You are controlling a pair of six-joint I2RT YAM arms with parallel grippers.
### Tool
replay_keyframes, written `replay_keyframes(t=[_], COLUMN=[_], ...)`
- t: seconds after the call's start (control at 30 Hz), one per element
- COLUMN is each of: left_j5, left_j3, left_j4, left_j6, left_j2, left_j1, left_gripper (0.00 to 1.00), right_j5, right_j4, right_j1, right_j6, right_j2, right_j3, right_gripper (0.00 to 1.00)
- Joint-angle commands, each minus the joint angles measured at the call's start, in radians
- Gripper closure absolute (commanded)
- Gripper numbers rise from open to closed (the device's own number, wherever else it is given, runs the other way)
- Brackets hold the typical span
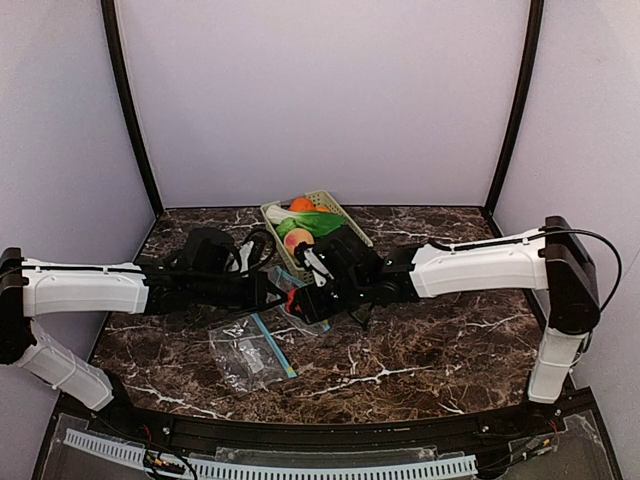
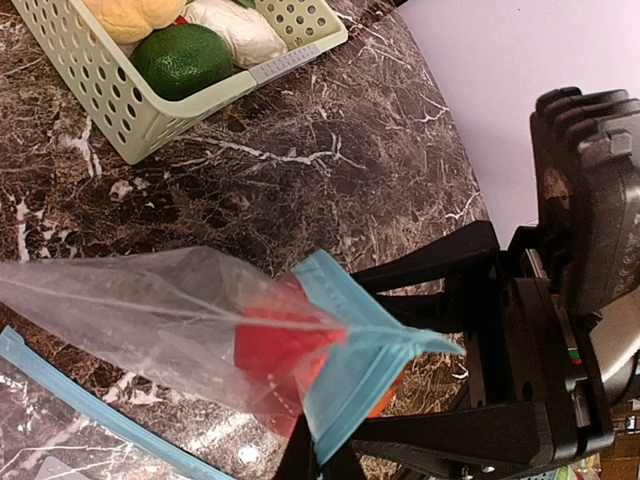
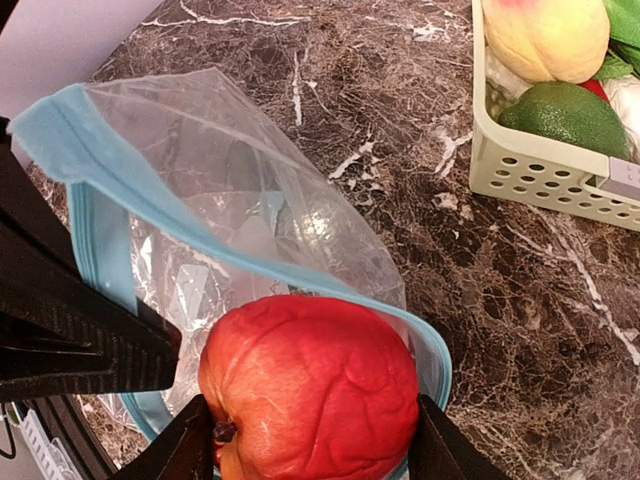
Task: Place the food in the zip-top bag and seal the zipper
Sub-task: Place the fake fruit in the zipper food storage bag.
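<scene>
Right claw [image 3: 312,445] clamped on red apple [image 3: 310,375] at mouth of zip-top bag [image 3: 230,190]. Left claw [image 2: 318,462] pinched together on bag's blue zipper strip [image 2: 352,345]. Basket [image 3: 540,180] near bag.

I log: tabletop [image 1: 450,345], dark brown marble pattern, white veining. Back wall [image 1: 320,100] and side walls [image 1: 50,130], plain pale lilac panels. Black posts [image 1: 130,110] at both rear corners. White slotted strip [image 1: 330,468] along the near edge. Light soft, even.
</scene>
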Motion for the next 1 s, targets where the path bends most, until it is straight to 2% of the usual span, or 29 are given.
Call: replay_keyframes(t=[0.0, 0.2, 0.43, 0.73, 0.97], left_j5=[0.03, 0.044, 0.042, 0.029, -0.009], left_j3=[0.014, 0.014, 0.006, -0.011, -0.01], left_j4=[0.024, 0.038, 0.041, 0.047, 0.028], left_j6=[0.015, 0.006, 0.001, -0.004, 0.005], left_j2=[-0.013, -0.021, -0.039, -0.022, -0.012], left_j1=[-0.004, -0.004, -0.004, -0.002, -0.002], left_gripper=[0.99, 0.99, 0.99, 0.99, 0.99], right_j5=[0.037, 0.076, 0.096, 0.071, 0.008], right_j4=[-0.058, -0.125, -0.165, -0.16, -0.125], right_j1=[-0.005, -0.007, -0.015, -0.017, -0.018], right_j6=[0.015, 0.029, 0.041, 0.028, 0.02], right_j2=[0.035, 0.074, 0.088, 0.051, -0.02], right_j3=[0.043, 0.084, 0.105, 0.102, 0.063], right_gripper=[0.63, 0.61, 0.54, 0.28, 0.17])
